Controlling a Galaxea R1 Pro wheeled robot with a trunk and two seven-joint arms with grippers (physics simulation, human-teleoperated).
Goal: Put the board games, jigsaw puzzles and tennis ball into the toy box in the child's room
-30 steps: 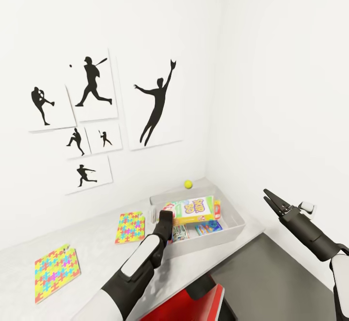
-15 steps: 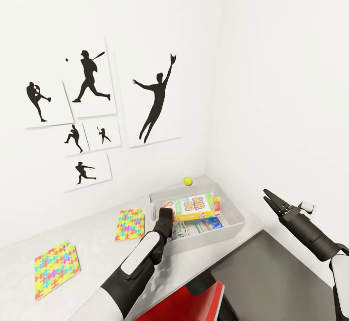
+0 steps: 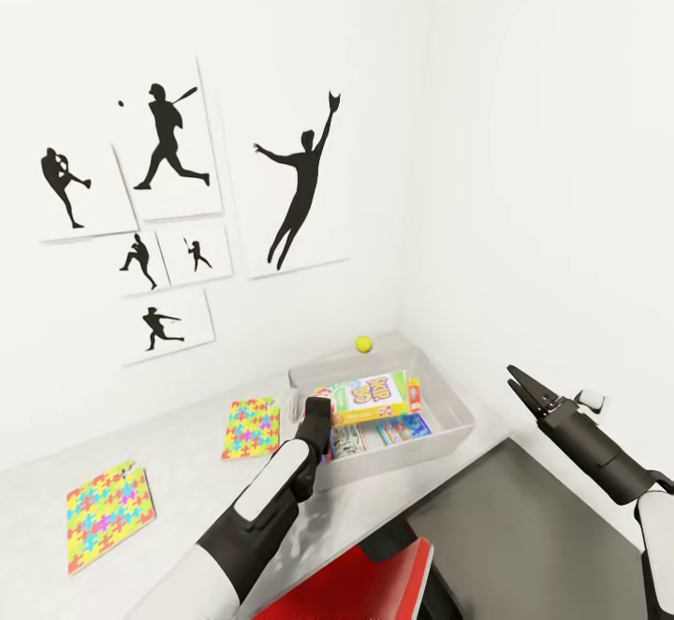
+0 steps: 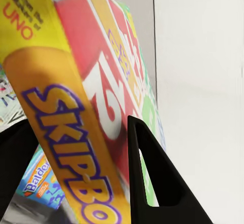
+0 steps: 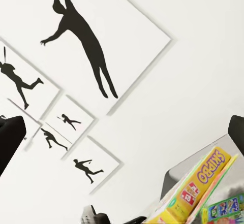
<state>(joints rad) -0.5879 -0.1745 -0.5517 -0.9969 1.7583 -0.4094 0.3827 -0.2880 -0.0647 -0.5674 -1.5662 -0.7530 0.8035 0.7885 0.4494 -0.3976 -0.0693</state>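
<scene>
Left wrist view puts my left gripper (image 4: 76, 148) right at the Skip-Bo box (image 4: 86, 102): the box face runs between the two dark fingers (image 4: 152, 178), but I cannot tell whether they pinch it or stand just off it. From the head view that gripper (image 3: 316, 411) sits at the near-left rim of the toy box (image 3: 440, 442), where the Skip-Bo box (image 3: 373, 397) leans tilted on the other games (image 3: 402, 430). I judge the box light, stiff and slick-faced card; an edge grip across its thin side is the sensible hold.

My right gripper (image 3: 526, 389) hangs well off to the side over the dark shelf (image 3: 524, 508), fingers spread open, carrying nothing.

On the table (image 3: 178, 470) the two puzzles (image 3: 251, 427) (image 3: 108, 513) lie flat, outside the bin; thin boards, so likely hard to lift except by an edge. The ball (image 3: 363, 344) rests behind the bin, prone to roll.

The wrist camera reads the box lettering and a blue game (image 4: 43, 183) beneath; the head camera gives the layout. Right wrist view adds the wall posters (image 5: 96, 46).
</scene>
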